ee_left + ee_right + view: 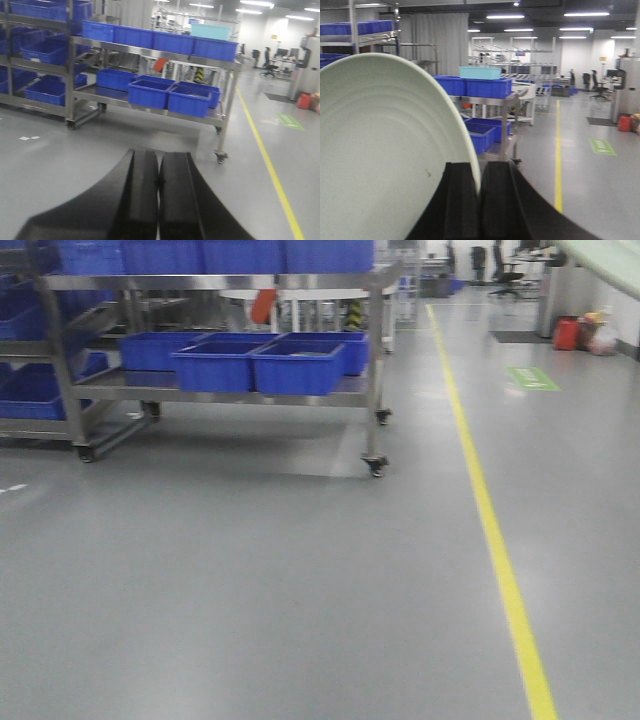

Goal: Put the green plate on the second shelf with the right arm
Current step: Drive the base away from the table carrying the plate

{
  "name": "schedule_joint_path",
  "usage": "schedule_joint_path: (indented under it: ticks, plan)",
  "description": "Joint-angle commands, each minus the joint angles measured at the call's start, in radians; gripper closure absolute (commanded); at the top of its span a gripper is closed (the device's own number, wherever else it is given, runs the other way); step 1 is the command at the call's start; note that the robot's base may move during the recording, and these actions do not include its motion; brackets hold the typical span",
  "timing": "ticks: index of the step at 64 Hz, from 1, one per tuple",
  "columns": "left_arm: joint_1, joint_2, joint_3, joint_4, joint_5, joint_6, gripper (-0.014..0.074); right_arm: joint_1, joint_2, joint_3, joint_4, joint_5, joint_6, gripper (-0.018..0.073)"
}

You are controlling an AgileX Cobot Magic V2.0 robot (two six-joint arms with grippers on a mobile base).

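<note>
Clamping the rim of the plate (380,150) between its two black fingers (460,205), the right gripper (480,200) holds the pale green dish edge-on in its jaws at the bottom centre of the right wrist view. From that pinch point the plate rises toward 10 o'clock, one broad face turned to the camera and filling the left half of the frame. Its far rim reaches almost to the top. The left gripper (159,200), seen from its own wrist camera, has its jaws pressed flat together with nothing between them. It hangs over bare grey floor (75,165).

Beyond both grippers, at 12 o'clock, stands a wheeled steel rack (227,90). Blue bins (190,100) sit side by side on its lower shelf, another row lines the top shelf, and a teal bin (210,31) rests above that row. More shelving with blue bins runs off at 9 o'clock. A yellow line (270,170) runs along the floor at 3 o'clock of the rack, leading away toward a lit work area. A green marking (602,146) lies on the floor just right of the line, and a red container (624,122) stands farther back at 2 o'clock. In the front view, what looks to be the plate's pale edge cuts across the 1 o'clock corner, well apart from the rack.
</note>
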Motion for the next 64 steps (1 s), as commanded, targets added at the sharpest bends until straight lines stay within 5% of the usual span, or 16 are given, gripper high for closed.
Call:
schedule_joint_path:
  ticks: [1,64]
  plan:
    - [-0.001,-0.018,0.041,-0.006,-0.081,-0.003,0.0466,0.0,0.013,-0.028,0.001,-0.114,0.005,0.0502]
    - [0.001,-0.018,0.041,-0.006,-0.081,-0.003,0.0466,0.001,0.013,-0.028,0.001,-0.114,0.005,0.0502]
